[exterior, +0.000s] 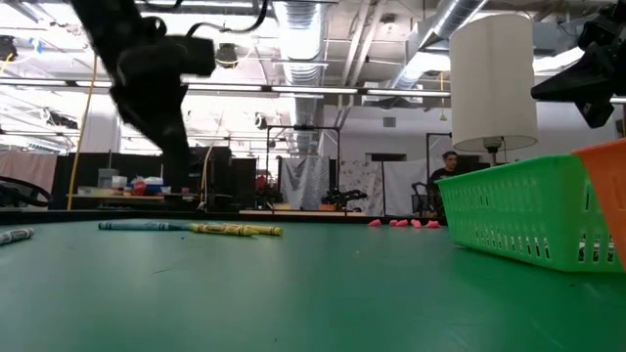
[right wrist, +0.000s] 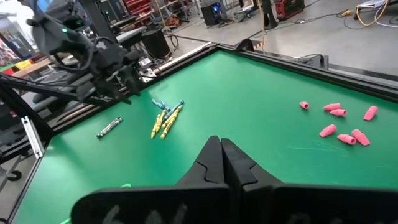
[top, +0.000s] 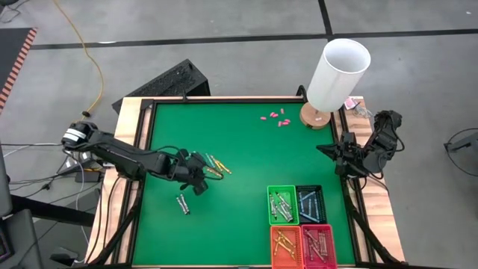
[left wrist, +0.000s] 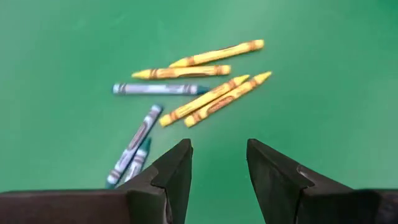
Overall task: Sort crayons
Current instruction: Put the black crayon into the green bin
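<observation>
Crayons (left wrist: pixel 199 87) beyond left gripper (left wrist: pixel 217 163), jaws parted.

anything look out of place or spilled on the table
Nothing damaged or spilled. Loose crayons lie unsorted under the open left gripper, two more apart, and pink pieces are scattered near the lamp.

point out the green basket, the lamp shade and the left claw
green basket (top: pixel 269 205), high view, on its left rim
lamp shade (top: pixel 337 75), high view, middle of its white side
left claw (left wrist: pixel 217 163), left wrist view, midway between its open fingertips
</observation>
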You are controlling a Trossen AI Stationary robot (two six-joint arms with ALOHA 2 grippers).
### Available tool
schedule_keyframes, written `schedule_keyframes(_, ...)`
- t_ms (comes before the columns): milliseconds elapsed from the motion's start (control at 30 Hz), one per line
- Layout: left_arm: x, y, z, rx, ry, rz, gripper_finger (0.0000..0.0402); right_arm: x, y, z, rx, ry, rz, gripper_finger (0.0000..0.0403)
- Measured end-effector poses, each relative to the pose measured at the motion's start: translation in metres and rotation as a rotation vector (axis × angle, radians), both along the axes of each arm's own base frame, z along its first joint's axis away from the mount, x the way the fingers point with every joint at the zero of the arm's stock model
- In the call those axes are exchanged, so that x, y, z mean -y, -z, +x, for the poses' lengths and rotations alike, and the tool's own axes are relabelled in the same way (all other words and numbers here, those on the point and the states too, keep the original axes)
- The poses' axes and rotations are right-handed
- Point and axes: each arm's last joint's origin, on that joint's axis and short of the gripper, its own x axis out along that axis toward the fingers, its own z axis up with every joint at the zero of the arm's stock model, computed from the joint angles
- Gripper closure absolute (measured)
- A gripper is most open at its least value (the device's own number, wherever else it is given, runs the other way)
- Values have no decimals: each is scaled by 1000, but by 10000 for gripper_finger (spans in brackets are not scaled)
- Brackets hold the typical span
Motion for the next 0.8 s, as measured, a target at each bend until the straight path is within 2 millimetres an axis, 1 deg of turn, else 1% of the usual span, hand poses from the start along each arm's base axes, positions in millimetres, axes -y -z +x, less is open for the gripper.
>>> schedule_keyframes(100, -4, 4, -11, 13, -51, -61, 260, 0, 0, 0, 0, 0, 1, 403)
schedule_keyframes(200, -3, 10, -20, -41, 5, -163, 260, 0, 0, 0, 0, 0, 1, 403)
schedule_keyframes(267, 2, 12, -24, -87, 49, -213, 260, 0, 0, 0, 0, 0, 1, 403)
schedule_keyframes(367, 11, 12, -26, -91, 88, -251, 260, 0, 0, 0, 0, 0, 0, 403)
schedule_keyframes(600, 28, 11, -27, -48, 125, -278, 260, 0, 0, 0, 0, 0, -1, 403)
schedule_keyframes(800, 42, 11, -32, -46, 118, -312, 260, 0, 0, 0, -1, -1, -1, 403)
